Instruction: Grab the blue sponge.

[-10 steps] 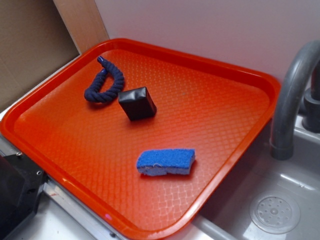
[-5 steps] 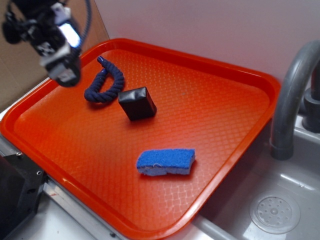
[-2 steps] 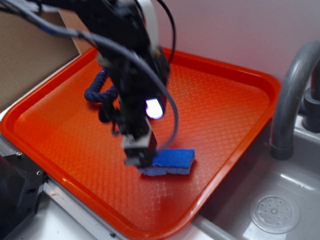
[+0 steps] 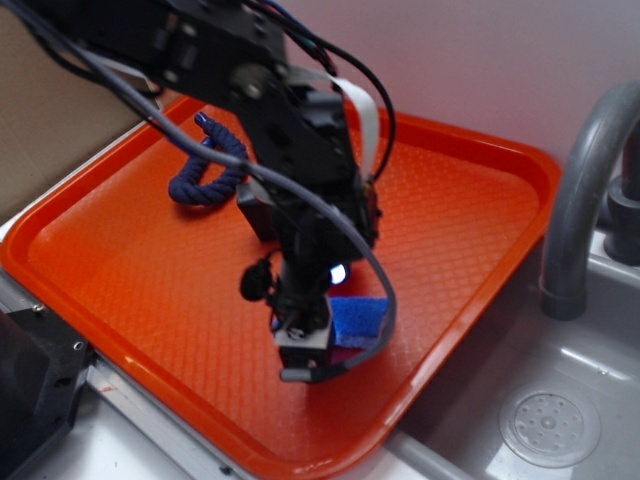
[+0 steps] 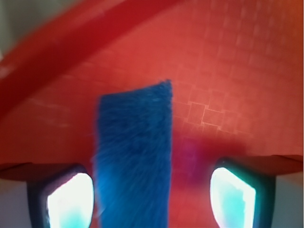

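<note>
A pale wall backs a grey sink (image 4: 560,400) with a curved grey faucet (image 4: 580,190), and a large orange plastic tray with a diamond-textured floor (image 4: 120,260) lies beside the basin. The black robot arm reaches down over the tray's near middle, its gripper (image 4: 305,345) lowered at the small rectangular blue sponge with the rough bright-blue top (image 4: 358,318), most of which the arm hides in the exterior view. In the wrist view the gripper (image 5: 152,199) is spread wide, with one glowing finger pad (image 5: 70,199) just beside the sponge (image 5: 134,161) and the other pad standing apart from it across bare tray floor (image 5: 237,71). Farther back on the tray, a dark navy twisted rope (image 4: 205,175) curls near the far left rim, partly behind the arm's cables.
</note>
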`<state>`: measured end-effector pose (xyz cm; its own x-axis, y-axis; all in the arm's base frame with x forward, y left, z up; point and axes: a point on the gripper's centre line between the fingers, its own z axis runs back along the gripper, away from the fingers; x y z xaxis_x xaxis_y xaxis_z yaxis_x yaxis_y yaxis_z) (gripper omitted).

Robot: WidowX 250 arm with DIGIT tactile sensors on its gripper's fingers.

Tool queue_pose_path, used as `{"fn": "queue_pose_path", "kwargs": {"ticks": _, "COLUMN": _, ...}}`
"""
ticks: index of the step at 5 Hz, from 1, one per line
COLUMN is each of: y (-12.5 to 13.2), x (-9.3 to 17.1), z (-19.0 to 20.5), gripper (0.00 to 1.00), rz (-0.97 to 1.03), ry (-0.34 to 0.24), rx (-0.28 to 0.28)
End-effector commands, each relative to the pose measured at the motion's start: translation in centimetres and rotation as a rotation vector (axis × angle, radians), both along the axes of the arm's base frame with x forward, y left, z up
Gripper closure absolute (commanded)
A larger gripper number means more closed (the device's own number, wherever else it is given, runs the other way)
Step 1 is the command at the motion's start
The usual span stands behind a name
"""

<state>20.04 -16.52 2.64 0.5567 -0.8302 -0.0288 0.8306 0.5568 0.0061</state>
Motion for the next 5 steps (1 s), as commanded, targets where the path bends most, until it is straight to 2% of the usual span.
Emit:
{"fn": "queue_pose_path", "kwargs": {"ticks": 1, "y": -1.6, "x": -0.9, "z": -0.3, "gripper": 1.0, "rz": -0.035, "ry": -0.01, "rx": -0.007}}
{"fn": "queue_pose_path", "kwargs": {"ticks": 3, "y": -1.6, "x": -1.8, "z": 1.4, "gripper": 1.0, "rz": 0.005, "ry": -0.054, "rx": 0.033}}
{"fn": "queue_pose_path", "kwargs": {"ticks": 4, "y": -0.6, "x": -1.6, "z": 5.4, "gripper": 1.0, "rz": 0.256, "ry": -0.094, "rx": 0.115}}
{"fn": "queue_pose_path", "kwargs": {"ticks": 5, "y": 1.7, "x": -1.5, "z": 9.6, "gripper": 1.0, "rz": 0.507, "ry": -0.076, "rx": 0.084}}
